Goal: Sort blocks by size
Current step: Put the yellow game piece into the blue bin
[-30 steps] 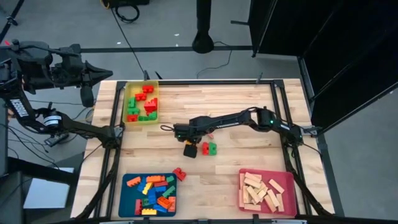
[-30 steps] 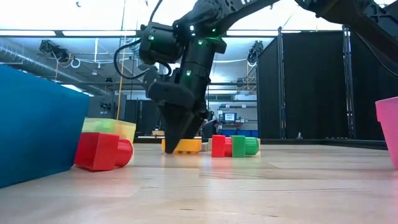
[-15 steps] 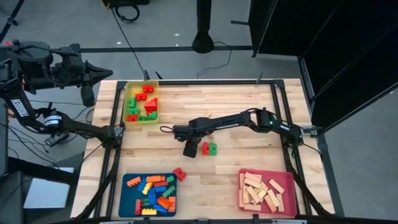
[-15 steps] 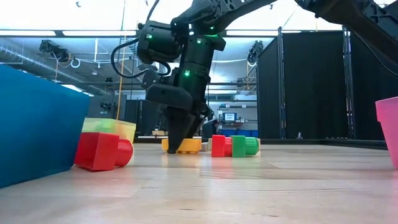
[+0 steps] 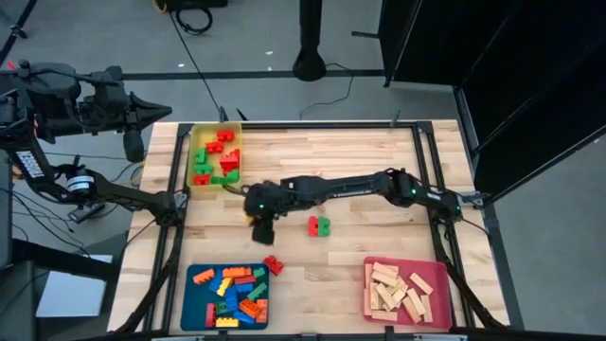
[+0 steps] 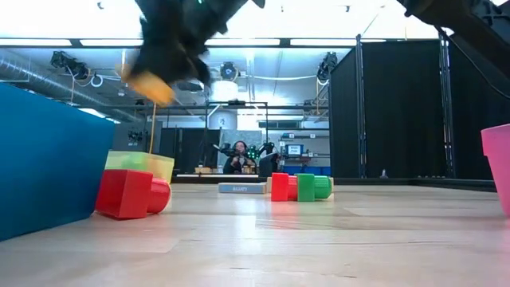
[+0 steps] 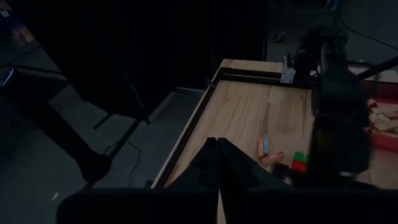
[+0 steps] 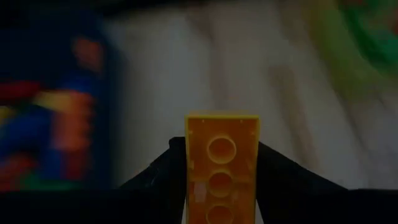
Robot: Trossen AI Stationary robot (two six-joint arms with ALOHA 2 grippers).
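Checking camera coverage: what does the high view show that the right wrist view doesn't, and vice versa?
High view only: the pink tray of pale wooden bars, the red and green brick pair on the wooden table, and the left arm parked off the table's left. Right wrist view only: the round hollows on the underside of the long orange studded brick. Both: the right gripper gripping that brick, and the blue and yellow trays.

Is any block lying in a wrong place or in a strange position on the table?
Yes. One red block lies on the bare wood just outside the blue tray, not in it. A red and green pair also sits loose mid-table. The right gripper holds a yellow-orange block in the air.
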